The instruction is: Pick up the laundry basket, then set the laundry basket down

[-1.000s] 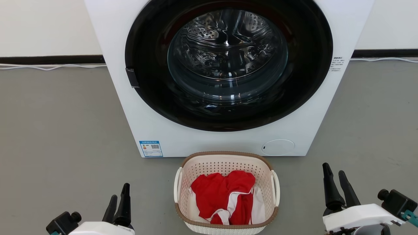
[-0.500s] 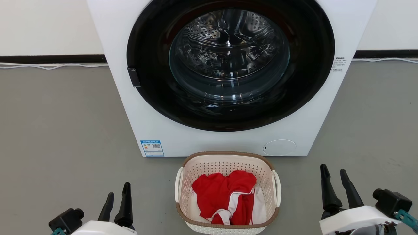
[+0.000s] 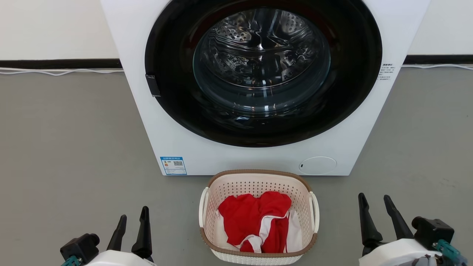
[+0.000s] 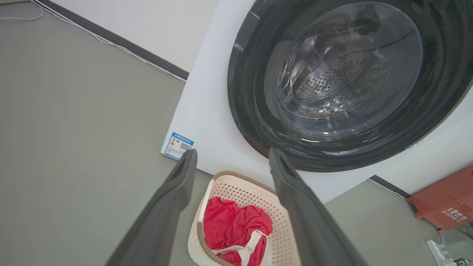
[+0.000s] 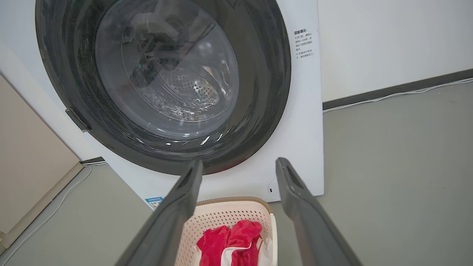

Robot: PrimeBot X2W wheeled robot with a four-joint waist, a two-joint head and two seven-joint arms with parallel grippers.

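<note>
Basket (image 3: 258,173) on floor (image 3: 74,147) just before washer (image 3: 184,147), red cloth (image 3: 255,218) inside | left gripper (image 3: 133,214), right gripper (image 3: 373,197) farther from washer, one each side, jaws fully open, empty | step: reach handles (image 3: 203,207) | tip: grip both loops evenly, lift level.

A plain grey floor (image 3: 74,147) spans the head view. A white front-loading washing machine (image 3: 229,157) stands on it at upper centre. The laundry basket (image 3: 255,186) sits on it at lower centre, just in front of the machine's base. 1 thin white cable (image 3: 55,72) lies along the wall's foot at upper left. In the left wrist view, a red-orange box (image 4: 443,203) rests at the lower right.
</note>
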